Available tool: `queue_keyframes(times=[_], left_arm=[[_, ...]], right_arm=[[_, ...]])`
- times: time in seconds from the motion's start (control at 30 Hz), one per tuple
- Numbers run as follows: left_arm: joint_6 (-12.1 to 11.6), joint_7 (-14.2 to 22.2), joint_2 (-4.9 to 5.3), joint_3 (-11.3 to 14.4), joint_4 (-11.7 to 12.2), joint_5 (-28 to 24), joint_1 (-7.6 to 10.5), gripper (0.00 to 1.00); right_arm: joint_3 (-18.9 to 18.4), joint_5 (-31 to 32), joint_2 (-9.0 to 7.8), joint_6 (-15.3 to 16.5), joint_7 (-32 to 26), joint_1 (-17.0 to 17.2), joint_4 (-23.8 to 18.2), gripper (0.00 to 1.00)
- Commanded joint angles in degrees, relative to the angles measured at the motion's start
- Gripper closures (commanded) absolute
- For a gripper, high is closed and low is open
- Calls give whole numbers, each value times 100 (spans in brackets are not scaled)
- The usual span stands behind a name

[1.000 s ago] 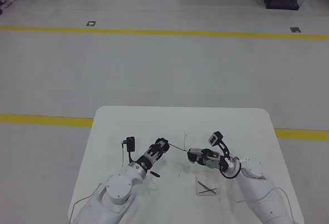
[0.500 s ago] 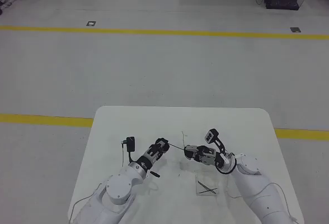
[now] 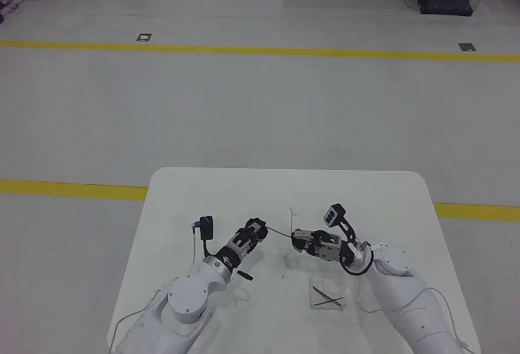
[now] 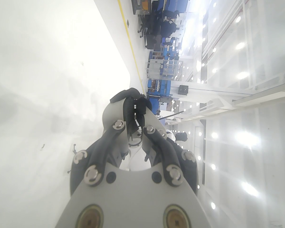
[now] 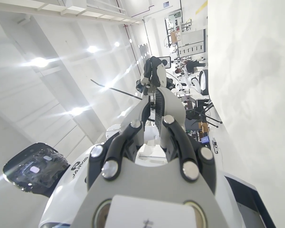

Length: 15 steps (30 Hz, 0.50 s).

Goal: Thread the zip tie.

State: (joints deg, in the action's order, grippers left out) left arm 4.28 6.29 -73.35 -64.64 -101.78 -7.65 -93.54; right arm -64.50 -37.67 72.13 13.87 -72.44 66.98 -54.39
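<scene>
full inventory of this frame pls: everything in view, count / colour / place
zip tie: 1, dark, held off the table between the two grippers, one end at each
spare zip ties: small crossed pile, count unclear, dark, lying on the table nearer the robot than the right gripper
table: 1, white, rounded corners
floor stripes: 2, yellow, one far beyond the table, one passing behind it
floor markers: 2, small dark squares, by the far stripe
left gripper: 1, white with black pads, shut on the zip tie, above the table's middle
right gripper: 1, same colours, shut on the zip tie, facing the left gripper
</scene>
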Motion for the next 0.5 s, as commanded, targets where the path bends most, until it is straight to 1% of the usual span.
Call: queue_keyframes(times=[0.0,0.07,0.1,0.17,0.2,0.47], left_arm=[[0,0,0,0,0,0,0,100],[0,0,0,0,0,0,0,100],[0,0,0,0,0,0,0,100],[0,0,0,0,0,0,0,100],[0,0,0,0,0,0,0,100],[0,0,0,0,0,0,0,100]], right_arm=[[2,-7,-2,6,0,7,-12,91],[5,-11,-4,11,10,13,-22,90],[6,-11,-4,13,15,14,-25,91],[9,-13,-6,18,27,21,-32,98],[10,-11,-8,23,32,25,-35,100],[9,7,-22,46,82,62,-77,100]])
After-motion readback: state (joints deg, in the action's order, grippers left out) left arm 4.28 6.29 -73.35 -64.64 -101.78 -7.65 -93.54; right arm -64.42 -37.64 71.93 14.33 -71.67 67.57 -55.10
